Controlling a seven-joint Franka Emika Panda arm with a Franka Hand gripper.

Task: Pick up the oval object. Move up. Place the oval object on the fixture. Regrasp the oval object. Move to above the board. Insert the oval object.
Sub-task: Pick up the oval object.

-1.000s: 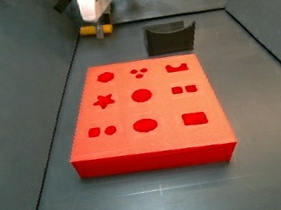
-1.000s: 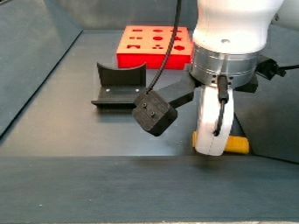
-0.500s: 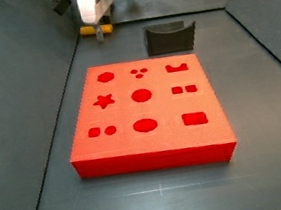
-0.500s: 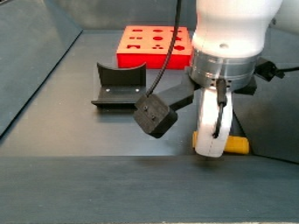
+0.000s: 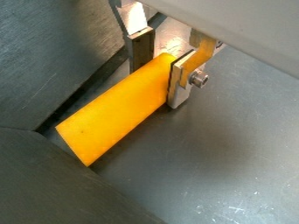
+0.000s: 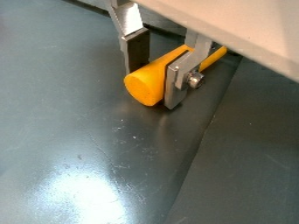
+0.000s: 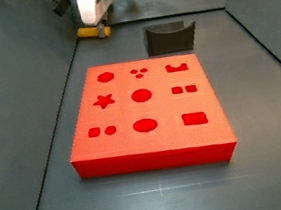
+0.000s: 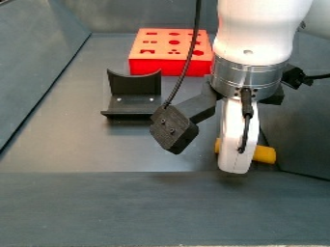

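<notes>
Gripper (image 6: 158, 74) sat low on the floor, jaws clenched on peg (image 6: 159, 73), well apart from board (image 7: 146, 113) & fixture (image 7: 169, 38).

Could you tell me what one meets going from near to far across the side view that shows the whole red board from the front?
The board → the fixture → the gripper at the oval object, on the far floor.

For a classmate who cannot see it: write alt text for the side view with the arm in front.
The gripper reaches down to the grey floor around the yellow-orange oval object. Behind it stand the dark fixture and the red board.
</notes>
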